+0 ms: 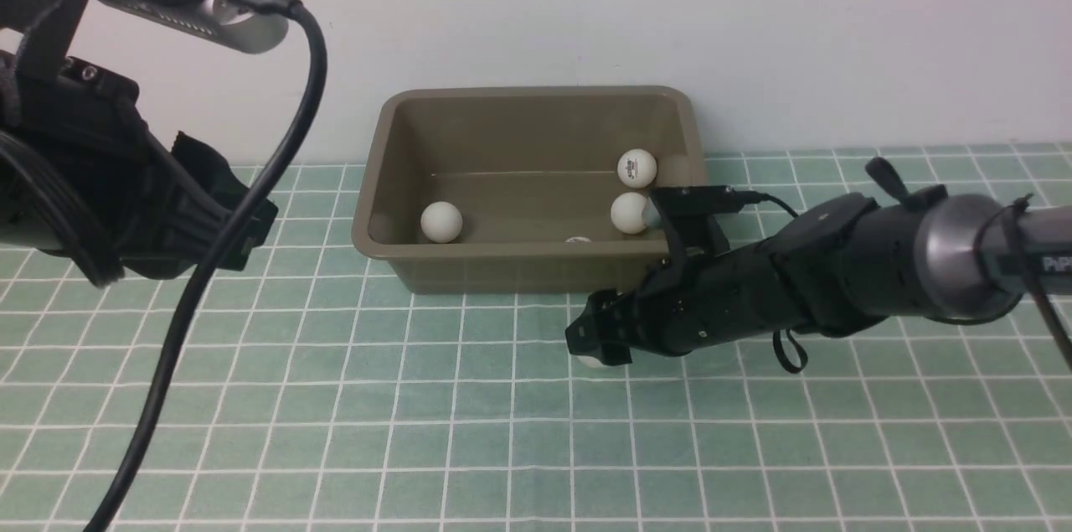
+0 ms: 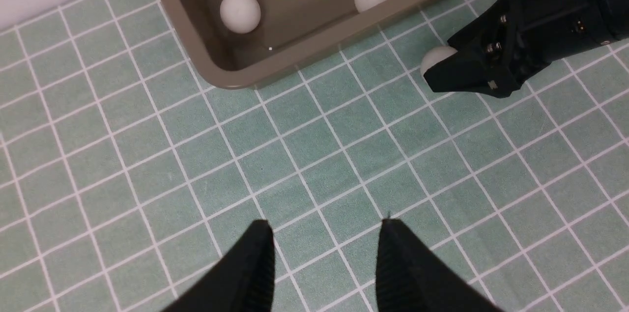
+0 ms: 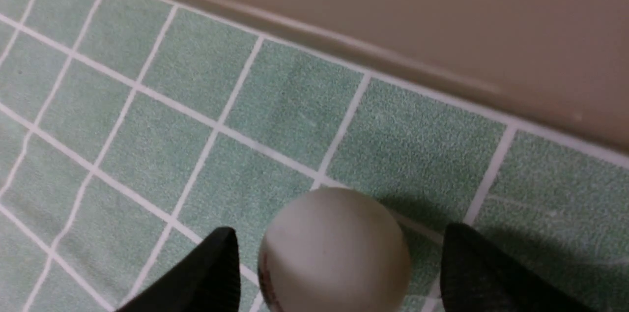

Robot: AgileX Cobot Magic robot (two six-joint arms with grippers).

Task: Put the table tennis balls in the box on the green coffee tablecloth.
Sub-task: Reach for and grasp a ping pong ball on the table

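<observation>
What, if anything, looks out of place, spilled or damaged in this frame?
Nothing looks damaged or spilled. One table tennis ball lies on the green tablecloth outside the box, close to its near wall. It sits between the open jaws of the right gripper, not yet gripped. The box sits flat.

Smooth plastic box [image 1: 536, 264], matt white balls [image 1: 441, 221], woven-looking green tablecloth [image 1: 419, 431].
</observation>
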